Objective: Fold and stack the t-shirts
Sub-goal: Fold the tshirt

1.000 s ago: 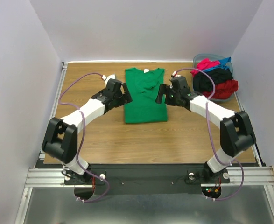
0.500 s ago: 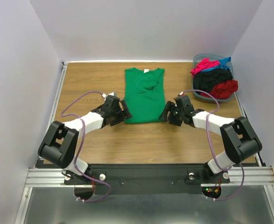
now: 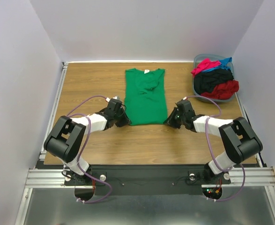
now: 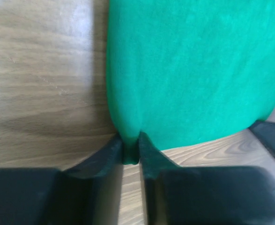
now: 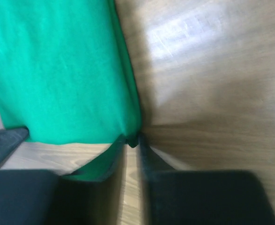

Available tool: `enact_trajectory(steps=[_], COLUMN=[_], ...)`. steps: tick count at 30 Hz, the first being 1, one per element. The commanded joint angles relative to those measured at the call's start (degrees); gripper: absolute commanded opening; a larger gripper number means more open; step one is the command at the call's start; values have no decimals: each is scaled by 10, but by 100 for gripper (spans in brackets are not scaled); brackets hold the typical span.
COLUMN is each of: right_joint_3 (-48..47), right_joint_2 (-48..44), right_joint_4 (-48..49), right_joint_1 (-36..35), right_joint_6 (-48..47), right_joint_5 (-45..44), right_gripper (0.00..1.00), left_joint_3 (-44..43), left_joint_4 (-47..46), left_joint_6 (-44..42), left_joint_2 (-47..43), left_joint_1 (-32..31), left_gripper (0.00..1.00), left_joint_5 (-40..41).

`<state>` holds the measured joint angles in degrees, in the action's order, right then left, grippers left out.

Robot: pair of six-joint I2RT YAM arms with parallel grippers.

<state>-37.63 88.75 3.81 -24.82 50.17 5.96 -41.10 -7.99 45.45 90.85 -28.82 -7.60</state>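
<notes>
The green t-shirt [image 3: 145, 96] lies flat along the middle of the counter [image 3: 95, 79], collar toward the far edge. The left tool [image 4: 130, 147] pinches its near-left hem corner, and the right tool [image 5: 131, 140] pinches the near-right corner. Each bite takes only the cloth's edge. Risk: a corner slips free on lifting, or uneven travel skews the fold.

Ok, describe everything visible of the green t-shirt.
The green t-shirt is bright, soft-looking cloth, lying flat on the wooden table, folded into a long rectangle, collar at the far end with a pale label, wrinkles mid-chest. The left gripper and right gripper have their jaws pinched on its two near corners.
</notes>
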Motion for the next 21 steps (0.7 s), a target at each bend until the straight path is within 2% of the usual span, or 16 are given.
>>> enact_trajectory(steps=[1, 2, 8, 11, 15, 19, 21], right_joint_3=[17, 24, 80, 128, 165, 141, 117], right_joint_2=[-17, -23, -98, -191, -386, -541, -566], right_joint_4=[0, 0, -10, -59, -152, -280, -311], right_joint_1=[-2, -2, -2, -3, -7, -8, -8], right_joint_6=[-1, -5, -33, -38, -32, -22, -24], right_joint_5=[-15, -16, 15, 32, 58, 54, 43], right_gripper=[4, 0, 0, 0, 1, 1, 0], left_joint_3=[19, 22, 75, 109, 110, 111, 103], left_joint_4=[0, 0, 5, 26, 102, 133, 138], left_joint_6=[7, 7, 23, 48, 95, 125, 124], left_joint_2=[4, 1, -81, -146, -217, -285, -319], left_joint_1=[-6, -7, -37, -83, -175, -210, -216], left_gripper=[0, 0, 0, 0, 0, 0, 0], left_joint_5=[-13, -14, -14, 6, 54, 55, 50])
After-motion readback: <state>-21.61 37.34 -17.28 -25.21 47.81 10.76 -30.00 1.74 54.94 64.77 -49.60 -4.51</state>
